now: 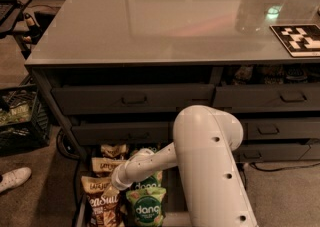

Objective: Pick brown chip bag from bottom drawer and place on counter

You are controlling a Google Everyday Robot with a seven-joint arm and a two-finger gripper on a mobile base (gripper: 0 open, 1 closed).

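White arm casing is tapering down to the gripper [118, 183], which is hanging low inside the bottom drawer [171, 218], right over the snack bags. Grip state: cannot tell, as the end of the arm is lying against the bags and is covering its own tip. Whether it is touching a bag is also unclear.

The brown chip bag [102, 206], with its "Sea Salt" lettering, is lying in the drawer just below and left of the gripper, near the drawer's left wall. A green "dang" bag [146, 208] is lying just beside it on the right, with a second green bag [149, 180] showing partly behind the arm. More tan-topped brown bags [107, 164] are stacking toward the back of the drawer, under the cabinet.

The arm's thick white elbow [210, 136] is rising in front of the cabinet and covering part of the middle drawers. Upper drawers with bar pulls [134, 99] are standing slightly ajar.

The counter [165, 26] is showing glossy grey, reflecting a green light [272, 11]. A black-and-white marker tile [299, 38] is lying near its right edge.

On the carpet to the left, a black crate [20, 116] is sitting beside the cabinet, and a white shoe [12, 178] is lying nearer the camera.
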